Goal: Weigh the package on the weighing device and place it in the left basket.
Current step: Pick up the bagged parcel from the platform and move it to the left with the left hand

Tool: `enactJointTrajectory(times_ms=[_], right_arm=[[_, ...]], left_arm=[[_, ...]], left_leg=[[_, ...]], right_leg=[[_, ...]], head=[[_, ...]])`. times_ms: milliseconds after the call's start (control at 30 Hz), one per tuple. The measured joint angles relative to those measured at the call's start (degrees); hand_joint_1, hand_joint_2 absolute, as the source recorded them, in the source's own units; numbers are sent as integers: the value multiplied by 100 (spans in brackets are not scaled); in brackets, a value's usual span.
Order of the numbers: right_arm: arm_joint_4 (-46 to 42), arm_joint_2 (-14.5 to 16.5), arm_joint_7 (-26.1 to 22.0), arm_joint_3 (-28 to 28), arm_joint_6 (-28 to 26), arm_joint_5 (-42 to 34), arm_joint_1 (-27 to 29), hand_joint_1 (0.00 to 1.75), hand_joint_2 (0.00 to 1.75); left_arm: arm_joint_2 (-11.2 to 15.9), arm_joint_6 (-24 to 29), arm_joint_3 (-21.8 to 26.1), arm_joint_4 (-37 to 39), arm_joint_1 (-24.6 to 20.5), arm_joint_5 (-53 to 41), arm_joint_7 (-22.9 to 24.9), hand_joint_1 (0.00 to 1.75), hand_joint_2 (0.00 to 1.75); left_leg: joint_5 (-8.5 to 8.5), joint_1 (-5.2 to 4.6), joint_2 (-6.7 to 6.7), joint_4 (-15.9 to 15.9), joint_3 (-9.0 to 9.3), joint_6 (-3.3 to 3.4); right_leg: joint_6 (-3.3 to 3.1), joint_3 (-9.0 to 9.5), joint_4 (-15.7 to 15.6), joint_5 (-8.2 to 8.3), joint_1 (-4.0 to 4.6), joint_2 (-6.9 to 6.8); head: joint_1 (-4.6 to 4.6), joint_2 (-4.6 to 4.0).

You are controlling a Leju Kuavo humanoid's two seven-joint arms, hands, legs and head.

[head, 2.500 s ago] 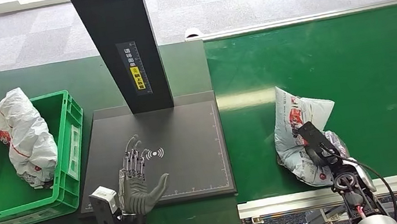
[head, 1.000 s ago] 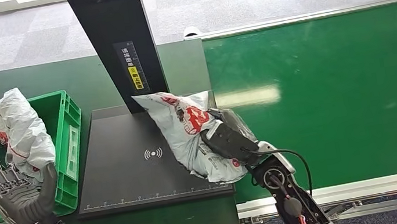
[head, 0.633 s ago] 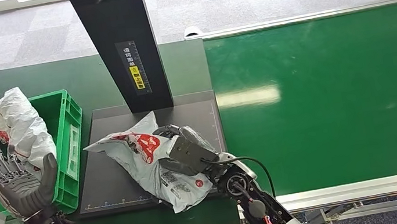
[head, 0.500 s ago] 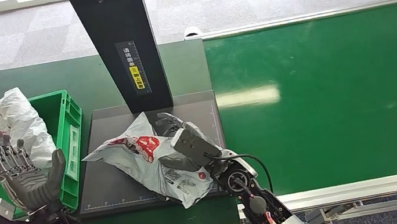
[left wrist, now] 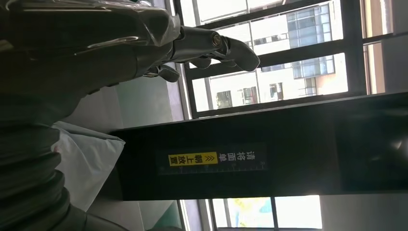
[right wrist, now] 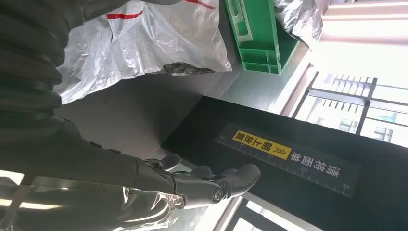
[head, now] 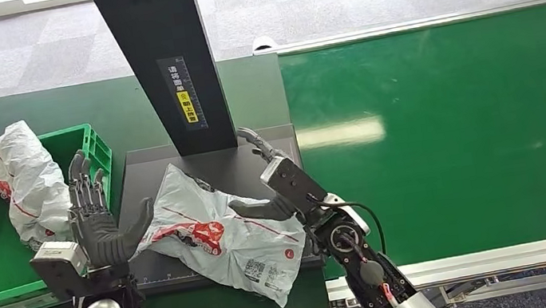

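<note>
Hands flank the load: the right hand (head: 279, 189), fingers spread and holding nothing, sits at centre frame touching the right edge of the grey poly mailer package (head: 221, 234); the left hand (head: 102, 222), also spread and empty, stands at lower left, thumb just beside the bag's left end. The package lies across the black weighing platform (head: 254, 157), its lower corner overhanging the front edge. The film looks soft, light and slippery; grip the bulkier middle, not a loose corner. The green basket (head: 97, 158), at far left, contains another bagged parcel (head: 29, 188).
</note>
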Motion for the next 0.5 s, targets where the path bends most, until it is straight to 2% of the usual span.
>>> enactJointTrajectory(times_ms=[200, 500], right_arm=[[-209, -53, -14, -78, 0, -114, 50, 0, 175], [-825, -199, -20, -260, 11, -330, 175, 0, 175]], left_arm=[[66, -239, -204, 234, -102, -371, 145, 0, 175], [408, -942, -1092, 1668, -479, -2707, 291, 0, 175]], left_leg=[[0, 0, 0, 0, 0, 0], [0, -1, 0, 1, 2, 0]], right_leg=[[0, 0, 0, 0, 0, -1], [0, 1, 0, 1, -2, 0]], head=[[1, 0], [-1, 0]])
